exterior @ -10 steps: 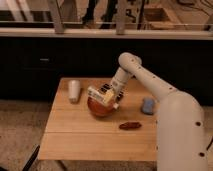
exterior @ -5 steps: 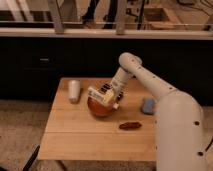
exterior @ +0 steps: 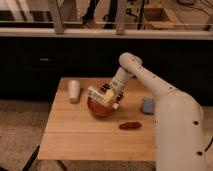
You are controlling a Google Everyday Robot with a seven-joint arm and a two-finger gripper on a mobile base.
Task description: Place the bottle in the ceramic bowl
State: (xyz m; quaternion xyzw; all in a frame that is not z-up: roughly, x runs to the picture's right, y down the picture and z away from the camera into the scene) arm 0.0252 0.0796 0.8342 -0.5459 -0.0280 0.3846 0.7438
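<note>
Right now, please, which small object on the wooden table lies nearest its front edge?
The dark red oblong thing; the white tapered cylinder and blue pad sit farther back, flanking the gripper at the orange-brown bowl.

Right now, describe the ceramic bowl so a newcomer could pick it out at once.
Start at the wooden table; near its middle the robot's claw hangs. The ceramic bowl sits directly beneath it. It is the only round, glossy reddish-orange thing, unlike the white tapered cylinder beside it or the small dark red oblong nearer the camera.
</note>
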